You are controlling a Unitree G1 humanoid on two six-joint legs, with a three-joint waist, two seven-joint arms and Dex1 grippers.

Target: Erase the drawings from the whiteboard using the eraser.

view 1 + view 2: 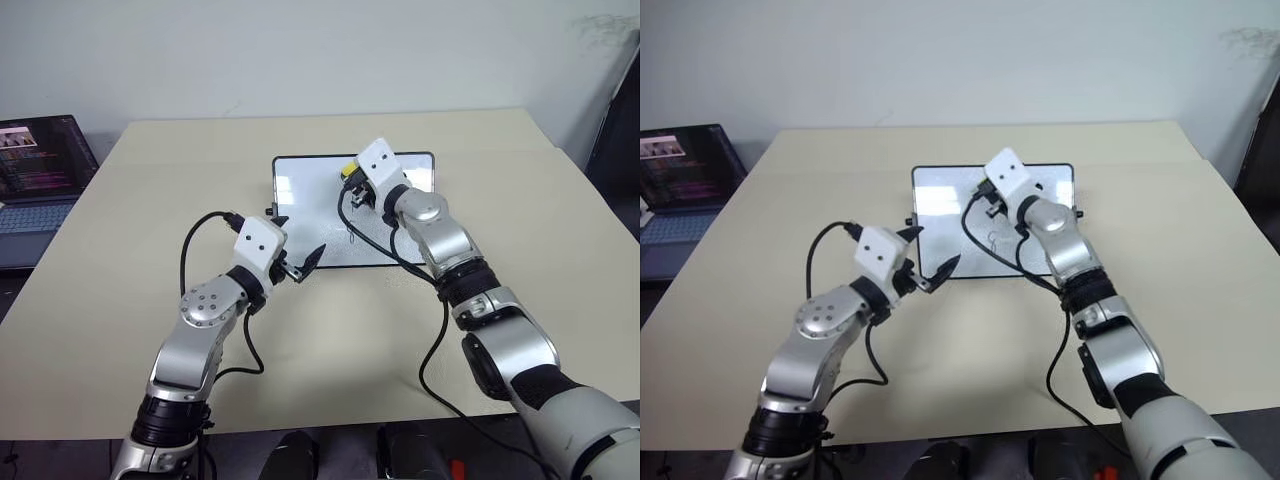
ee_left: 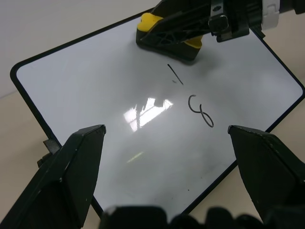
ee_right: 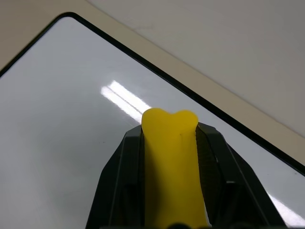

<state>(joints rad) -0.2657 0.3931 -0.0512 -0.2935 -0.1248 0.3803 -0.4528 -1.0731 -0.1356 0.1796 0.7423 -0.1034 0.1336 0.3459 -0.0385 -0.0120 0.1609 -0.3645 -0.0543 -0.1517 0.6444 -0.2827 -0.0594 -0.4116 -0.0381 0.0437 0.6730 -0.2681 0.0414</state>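
We see the whiteboard [image 1: 310, 215] lying flat near the middle of a beige table [image 1: 120, 300], its black frame and rounded corners plain in both head views. A laptop [image 1: 35, 185] sits open off the table's far left edge, well apart from the board.

Our right gripper [image 2: 183, 31] reaches in over the upper part of the board with its two black fingers [image 3: 119, 181] pressed tight against the eraser [image 3: 170, 167] — the yellow block is squeezed between them so that its far end bulges out past the fingertips. In the left wrist view the eraser's dark underside lies down on the white surface, just beside the drawings [image 2: 190, 95] and on their upper side.

Two marks show on the board there: a short slanted stroke like a "1" close to the eraser, and a looped figure like an "8" a little further along. We cannot tell whether any mark lies under the eraser.

Our left gripper [image 1: 297, 262] hovers at the board's near left edge with its fingers [image 2: 71, 167] spread wide and nothing between them — from its own wrist camera the board and both marks sit framed in the gap
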